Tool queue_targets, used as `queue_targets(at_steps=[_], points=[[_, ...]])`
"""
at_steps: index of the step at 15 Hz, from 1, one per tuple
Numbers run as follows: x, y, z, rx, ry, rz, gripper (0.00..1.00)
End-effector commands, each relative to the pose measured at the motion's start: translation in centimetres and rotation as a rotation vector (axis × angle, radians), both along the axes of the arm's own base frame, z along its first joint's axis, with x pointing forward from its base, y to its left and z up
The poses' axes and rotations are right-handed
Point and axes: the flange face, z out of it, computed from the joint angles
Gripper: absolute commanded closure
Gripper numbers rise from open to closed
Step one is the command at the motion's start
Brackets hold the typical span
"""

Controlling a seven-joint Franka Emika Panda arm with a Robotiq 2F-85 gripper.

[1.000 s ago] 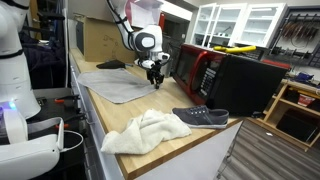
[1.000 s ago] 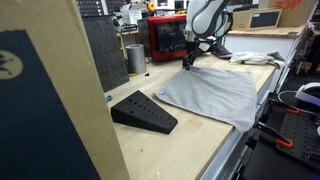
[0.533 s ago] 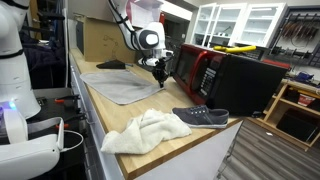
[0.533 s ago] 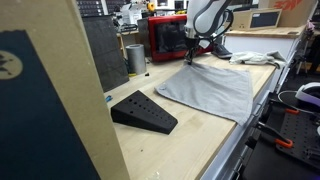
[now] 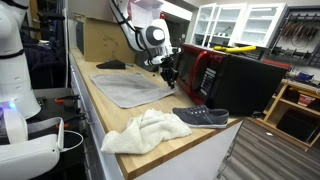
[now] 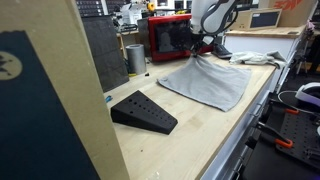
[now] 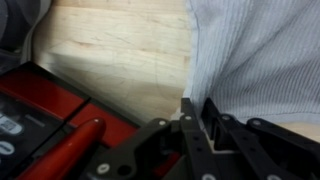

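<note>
**Wooden bench (image 5: 112, 116), cloth edge pinched**

Gray cloth (image 5: 125, 88) lies spread on the bench, one edge raised and clamped in the gripper (image 7: 197, 108). Red microwave (image 5: 200, 68) sits just beside the gripper. White towel (image 5: 145, 132) and dark shoe (image 5: 200, 117) lie close together.

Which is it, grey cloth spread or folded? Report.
Spread: grey cloth lies flat on the wooden table, except one corner pinched and lifted by the gripper.
</note>
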Motion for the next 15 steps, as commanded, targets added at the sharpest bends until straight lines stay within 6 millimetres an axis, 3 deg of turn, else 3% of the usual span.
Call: queue_targets(at_steps=[1,5,8,15], points=[[0.2,1.4,2.7,-0.031,-0.074,0.004,0.49],[0.1,5.2,5.8,0.022,-0.129,0.037,0.2],[-0.1,9.0,6.5,0.108,-0.139,0.063,0.01],[-1.5,17.8,3.6,0.33,-0.075,0.105,0.0]])
